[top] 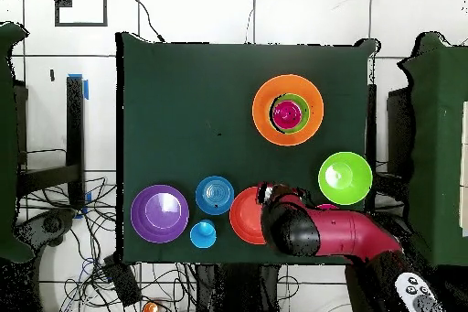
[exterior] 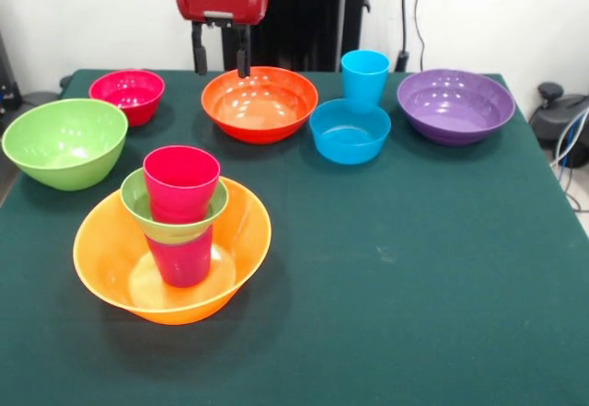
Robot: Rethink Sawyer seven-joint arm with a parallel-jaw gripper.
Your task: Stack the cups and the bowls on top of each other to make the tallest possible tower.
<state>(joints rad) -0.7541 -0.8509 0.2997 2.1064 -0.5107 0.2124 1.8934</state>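
Tower [exterior: 175, 240] sits at the near left of the table [exterior: 414, 268] in my front view: the orange bowl [exterior: 101, 259] as base, a magenta cup [exterior: 184, 259] upright inside it, a small green bowl [exterior: 138, 205] resting on that, and a red-pink cup [exterior: 181, 183] standing upright in the green bowl. From overhead I see the same pile as nested rings, orange bowl [top: 265, 107] outermost.

My gripper [exterior: 221, 61] hangs at the far edge, above the rim of the red-orange bowl [exterior: 260, 104]. Its two black fingers [exterior: 200, 56] are parted with clear space between them, and they hold nothing.

The rest is loose. The big green bowl [exterior: 64, 142] lies at the far left, with the small pink-red bowl [exterior: 128, 93] just behind it. The small blue bowl [exterior: 350, 132] lies to the right of the red-orange one, and the blue cup [exterior: 364, 76] stands upright just behind it, seemingly touching it. The purple bowl [exterior: 456, 104] is furthest right.

Overhead, the arm [top: 329, 231] covers part of the red-orange bowl [top: 242, 217].
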